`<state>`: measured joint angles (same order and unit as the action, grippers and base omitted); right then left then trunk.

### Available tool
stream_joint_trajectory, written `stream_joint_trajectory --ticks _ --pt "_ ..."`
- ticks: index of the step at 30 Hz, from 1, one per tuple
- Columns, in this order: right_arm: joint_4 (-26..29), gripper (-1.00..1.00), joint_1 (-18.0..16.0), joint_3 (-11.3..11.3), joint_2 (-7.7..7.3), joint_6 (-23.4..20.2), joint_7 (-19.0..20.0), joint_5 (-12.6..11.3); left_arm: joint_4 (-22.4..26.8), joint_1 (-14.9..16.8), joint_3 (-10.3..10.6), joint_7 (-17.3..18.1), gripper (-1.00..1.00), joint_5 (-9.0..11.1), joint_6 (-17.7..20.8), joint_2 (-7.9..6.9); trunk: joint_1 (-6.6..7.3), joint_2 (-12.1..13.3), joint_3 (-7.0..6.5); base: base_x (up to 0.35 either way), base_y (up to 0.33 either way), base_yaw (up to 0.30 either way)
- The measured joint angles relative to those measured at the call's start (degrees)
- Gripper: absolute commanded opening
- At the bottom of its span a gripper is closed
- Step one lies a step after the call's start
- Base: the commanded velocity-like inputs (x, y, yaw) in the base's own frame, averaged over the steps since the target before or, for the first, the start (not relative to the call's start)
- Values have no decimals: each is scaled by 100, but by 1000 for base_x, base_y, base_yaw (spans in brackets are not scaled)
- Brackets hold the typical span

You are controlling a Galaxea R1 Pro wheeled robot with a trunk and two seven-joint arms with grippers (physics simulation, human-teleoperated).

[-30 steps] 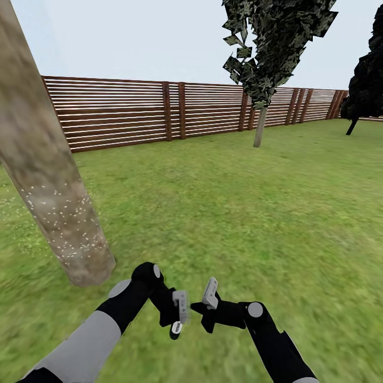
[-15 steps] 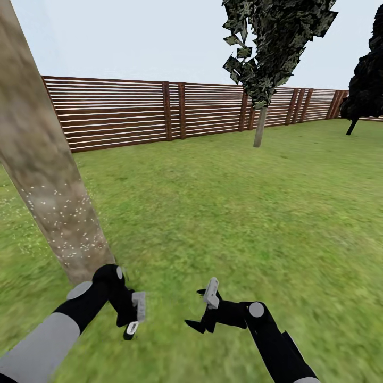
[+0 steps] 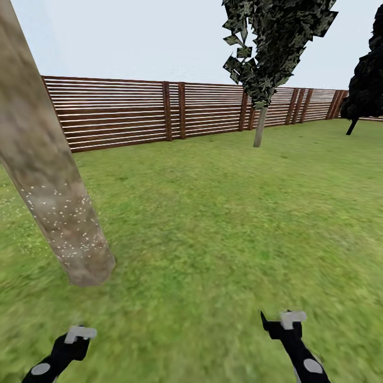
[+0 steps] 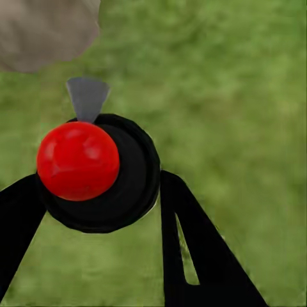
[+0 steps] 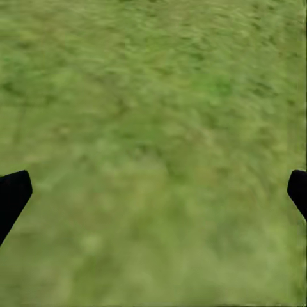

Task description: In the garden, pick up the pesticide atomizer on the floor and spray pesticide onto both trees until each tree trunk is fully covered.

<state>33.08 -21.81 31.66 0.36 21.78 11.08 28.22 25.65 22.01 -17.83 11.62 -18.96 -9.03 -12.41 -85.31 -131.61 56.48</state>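
The near tree trunk (image 3: 50, 175) rises thick and grey-beige at the left, with white specks on its lower part; its base (image 4: 45, 29) also shows in the left wrist view. The second tree (image 3: 276, 42) stands far off by the fence, its thin-looking trunk (image 3: 259, 127) bare. My left gripper (image 3: 78, 335) sits low at the left, short of the near trunk. In its wrist view the gripper (image 4: 102, 185) is shut on the pesticide atomizer (image 4: 96, 166), seen as a black round body with a red dome and a grey nozzle. My right gripper (image 3: 286, 320), (image 5: 153, 192) hangs open over grass.
A brown slatted fence (image 3: 133, 111) closes the back of the lawn (image 3: 223, 213). A dark bush (image 3: 367, 80) stands at the far right. Open grass stretches between the near trunk and the far tree.
Both arms have drawn back and apart: the left gripper went left and down with the atomizer, the right one right and down. The view itself has not shifted.
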Motion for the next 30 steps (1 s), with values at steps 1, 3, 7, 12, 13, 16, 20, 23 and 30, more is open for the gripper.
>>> stream_joint_trajectory --ticks 1,3,7,12,13,16,20,23,30 --pt "-142 100 82 11 -5 351 -279 0 -281 -103 -9 -473 -100 216 -402 3 0 0 0 0 0 0" --pt "-336 100 293 13 -4 923 -643 2 -660 -404 -9 -1186 -100 437 -1075 9 0 0 0 0 0 0" --pt "-494 100 578 20 -5 1165 -783 4 -1082 -658 -10 -1504 -100 540 -1411 36 0 0 0 0 0 0" --pt "-939 100 795 15 6 1180 -794 7 -1217 -672 -151 -1522 -100 1091 -1435 37 0 0 -2 0 0 0" --pt "-1016 100 798 16 3 1180 -797 7 -1276 -672 -152 -1522 -100 1101 -1435 37 0 0 -1 0 0 0" --pt "-1533 100 803 10 15 1165 -806 11 -1406 -672 -151 -1522 -100 1093 -1435 36 0 0 -1 0 0 0" --pt "-2516 100 801 6 40 1150 -803 1 -1488 -671 -150 -1522 -100 1088 -1435 29 1 0 -2 0 0 0" --pt "-2576 100 801 7 43 1143 -801 -1 -1492 -672 -149 -1522 -100 1087 -1435 28 1 0 -2 0 0 0" --pt "-2587 100 801 7 42 1136 -809 -1 -1493 -674 -142 -1522 -100 1081 -1435 35 1 0 -2 0 0 0"
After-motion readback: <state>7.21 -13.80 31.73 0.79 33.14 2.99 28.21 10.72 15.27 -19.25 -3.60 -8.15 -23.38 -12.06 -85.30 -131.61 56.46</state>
